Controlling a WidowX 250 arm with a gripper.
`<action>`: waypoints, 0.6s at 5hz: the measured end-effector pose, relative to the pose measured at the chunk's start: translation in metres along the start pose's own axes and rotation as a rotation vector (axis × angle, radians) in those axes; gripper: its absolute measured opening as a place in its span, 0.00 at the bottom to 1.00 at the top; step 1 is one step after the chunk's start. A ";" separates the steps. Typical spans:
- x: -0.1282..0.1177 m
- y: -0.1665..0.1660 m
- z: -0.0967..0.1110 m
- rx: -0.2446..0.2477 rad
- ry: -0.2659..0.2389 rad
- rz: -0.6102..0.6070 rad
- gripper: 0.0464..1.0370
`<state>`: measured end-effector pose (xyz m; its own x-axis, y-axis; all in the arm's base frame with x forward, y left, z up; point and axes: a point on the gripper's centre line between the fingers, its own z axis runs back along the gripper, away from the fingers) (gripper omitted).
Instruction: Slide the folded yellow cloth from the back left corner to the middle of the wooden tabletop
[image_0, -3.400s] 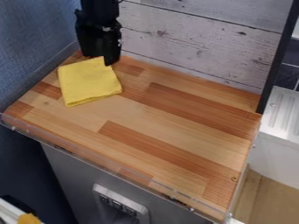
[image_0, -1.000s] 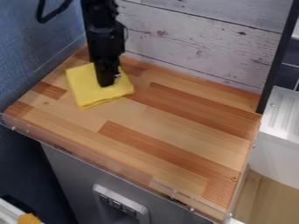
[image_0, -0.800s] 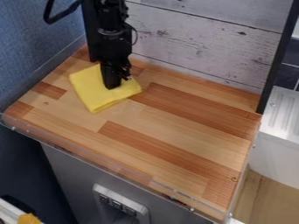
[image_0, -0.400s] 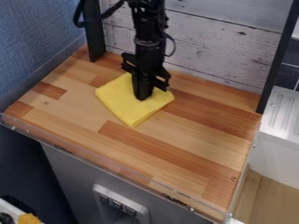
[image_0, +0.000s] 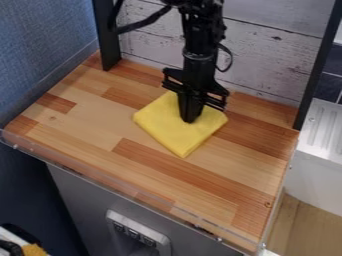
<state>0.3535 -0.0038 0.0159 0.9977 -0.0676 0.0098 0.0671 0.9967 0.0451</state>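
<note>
As the yellow cloth (image_0: 163, 125) is pressed from above by the black gripper (image_0: 190, 120), the step in hand can be judged to be a slide or wipe of the cloth over the bench (image_0: 227, 172). The gripper's two fingers are pressed together, their tips set down on the cloth a little behind its middle. No raised fold is seen at the tips; whether a little fabric is caught between them cannot be told. The cloth is laid flat on the wooden top, just back from the middle, with one corner pointed towards the front edge and the far side partly hidden by the gripper. Bare wood is left around it, most of it to the front and towards the blue wall on the left.

For the next move, light and even downward pressure is called for, with the tips kept low and the cloth carried along the surface rather than lifted. If the pressure were eased too soon, the cloth could be slipped over and left behind; if it were pushed too hard, the thin fabric could be bunched ahead of the tips. Once a suitable spot is reached, a straight upward release would be needed, so that the cloth is not dragged.
</note>
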 end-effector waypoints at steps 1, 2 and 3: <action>0.001 -0.015 -0.001 -0.019 -0.015 0.045 0.02; 0.000 -0.026 0.000 -0.037 -0.011 0.068 0.04; 0.001 -0.027 0.023 -0.053 -0.015 0.089 0.19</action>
<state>0.3521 -0.0319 0.0377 0.9994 0.0211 0.0268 -0.0208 0.9997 -0.0094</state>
